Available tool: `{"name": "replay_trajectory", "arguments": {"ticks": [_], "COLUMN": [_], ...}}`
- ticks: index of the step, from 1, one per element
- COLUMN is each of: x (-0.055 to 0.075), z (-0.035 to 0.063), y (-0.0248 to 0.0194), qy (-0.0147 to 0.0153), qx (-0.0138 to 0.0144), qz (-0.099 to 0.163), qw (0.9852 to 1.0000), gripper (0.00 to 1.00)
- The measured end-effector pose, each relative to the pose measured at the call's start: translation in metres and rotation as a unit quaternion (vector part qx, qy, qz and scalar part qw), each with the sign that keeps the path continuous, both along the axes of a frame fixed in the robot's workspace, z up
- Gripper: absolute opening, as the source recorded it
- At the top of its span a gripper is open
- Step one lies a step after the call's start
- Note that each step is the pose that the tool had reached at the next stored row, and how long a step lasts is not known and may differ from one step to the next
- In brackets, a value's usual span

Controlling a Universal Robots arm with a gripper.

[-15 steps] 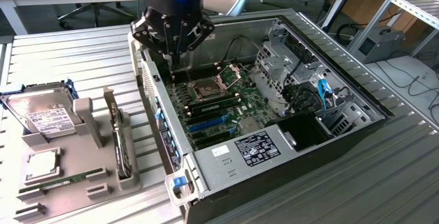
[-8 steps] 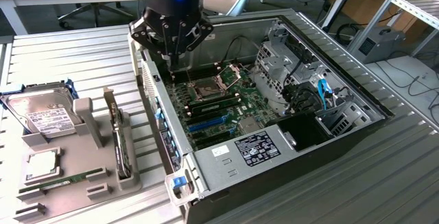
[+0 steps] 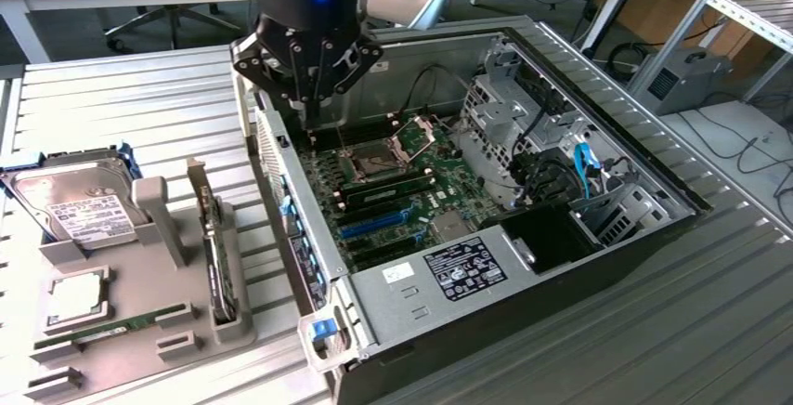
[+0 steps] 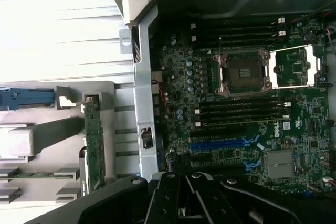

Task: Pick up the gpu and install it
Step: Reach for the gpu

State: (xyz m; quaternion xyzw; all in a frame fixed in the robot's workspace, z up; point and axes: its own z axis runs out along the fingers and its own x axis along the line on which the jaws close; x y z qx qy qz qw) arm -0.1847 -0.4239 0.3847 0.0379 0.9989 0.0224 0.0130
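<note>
The gpu (image 3: 219,258) stands on its edge in a slot of the grey holder (image 3: 149,331) on the exterior view's left, its metal bracket end toward the back. In the wrist view the gpu (image 4: 94,148) appears edge-on as a thin green strip in the holder. My gripper (image 3: 310,98) hangs over the back-left rim of the open computer case (image 3: 409,298), well apart from the gpu. Its fingers are shut together with nothing between them. The wrist view has the gripper (image 4: 183,203) above the motherboard (image 4: 294,108), near the blue expansion slot (image 4: 218,144).
The holder also carries a silver hard drive (image 3: 74,205), a processor chip (image 3: 74,295) and a green RAM stick (image 3: 106,331). Inside the case are the open CPU socket (image 3: 371,159), drive cages and cables (image 3: 582,168). A ribbed metal table (image 3: 124,108) lies under everything.
</note>
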Motion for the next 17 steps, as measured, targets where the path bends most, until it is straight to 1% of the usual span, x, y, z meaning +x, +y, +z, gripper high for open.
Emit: {"name": "replay_trajectory", "arguments": {"ticks": [17], "x": [-0.0061], "z": [-0.0012], "y": [-0.0003], "qy": [0.0], "qx": [-0.0009], "qz": [0.0], "qw": [1.0], "gripper": [0.11]}}
